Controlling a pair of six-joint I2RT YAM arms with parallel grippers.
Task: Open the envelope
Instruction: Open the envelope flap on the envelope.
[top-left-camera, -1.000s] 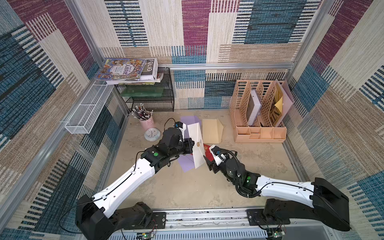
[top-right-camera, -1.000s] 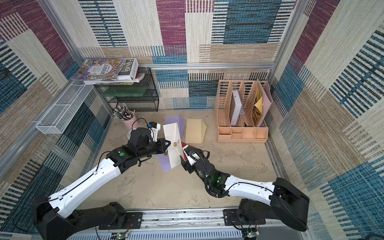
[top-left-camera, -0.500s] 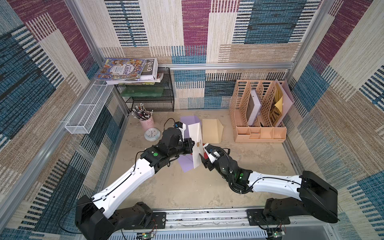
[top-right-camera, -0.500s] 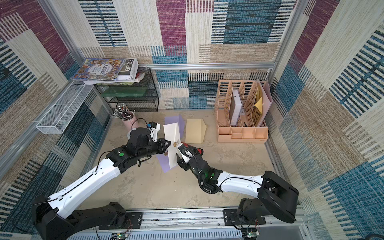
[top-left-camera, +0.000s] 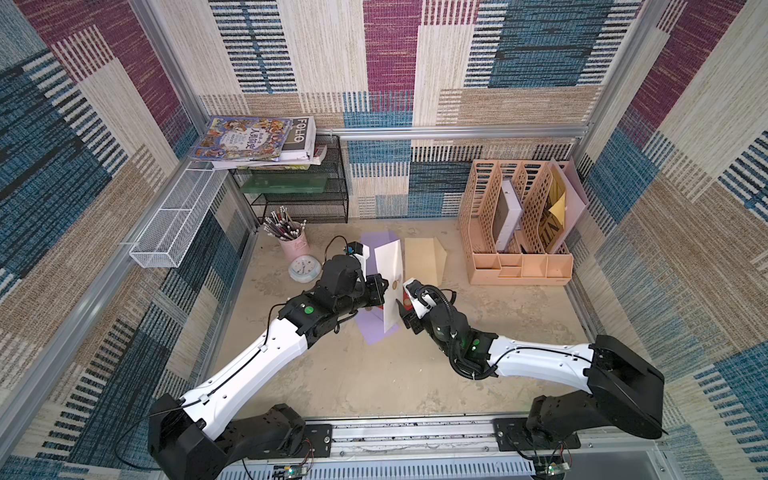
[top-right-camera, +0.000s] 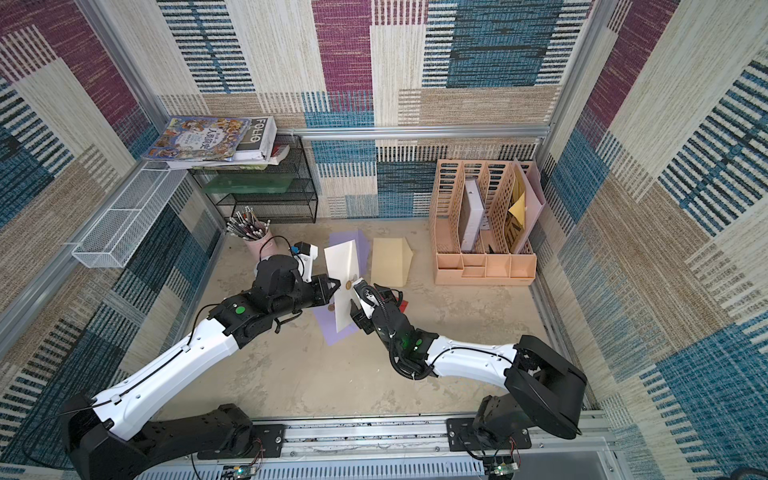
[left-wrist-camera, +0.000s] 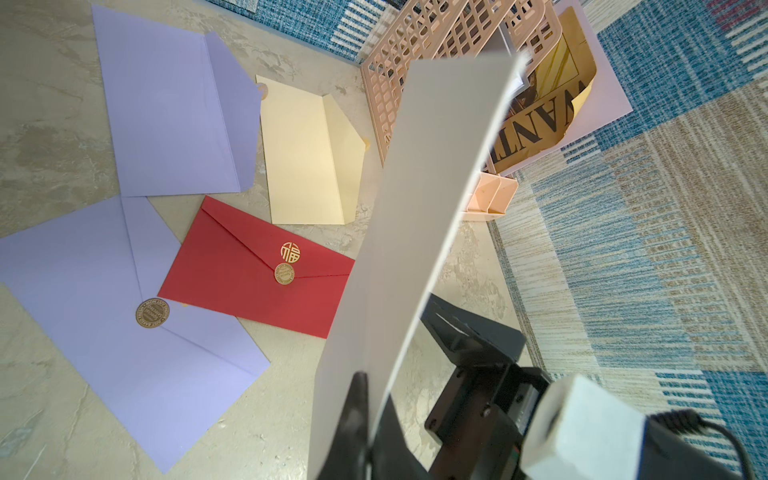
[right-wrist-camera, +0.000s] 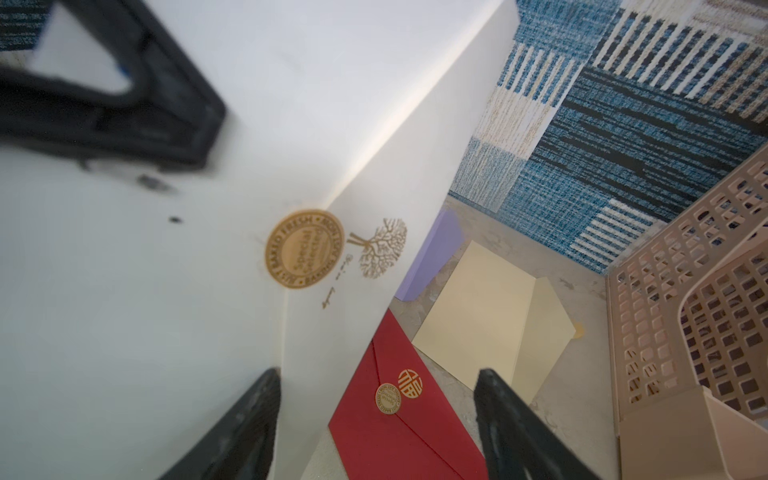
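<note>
While the right gripper (top-left-camera: 402, 300) closed in on the raised white envelope (top-left-camera: 390, 286), its jaws stood spread and empty.

Over the last second the right arm had slid from lower right toward frame centre in both top views, so the envelope's free edge now sat between its fingers (right-wrist-camera: 511, 428) in the right wrist view, with the gold seal (right-wrist-camera: 304, 248) just ahead. The left gripper (left-wrist-camera: 376, 407) stayed pinched on the opposite edge, holding the envelope upright above the table (top-left-camera: 332, 374) at centre frame. With the seal unbroken, opening had not begun, though a pinch on the flap looked within reach. Beyond lay a red envelope (right-wrist-camera: 415, 440), a purple envelope (left-wrist-camera: 124, 324) and a cream envelope (right-wrist-camera: 478, 320), then the file organiser (top-left-camera: 515, 224) at upper right.
</note>
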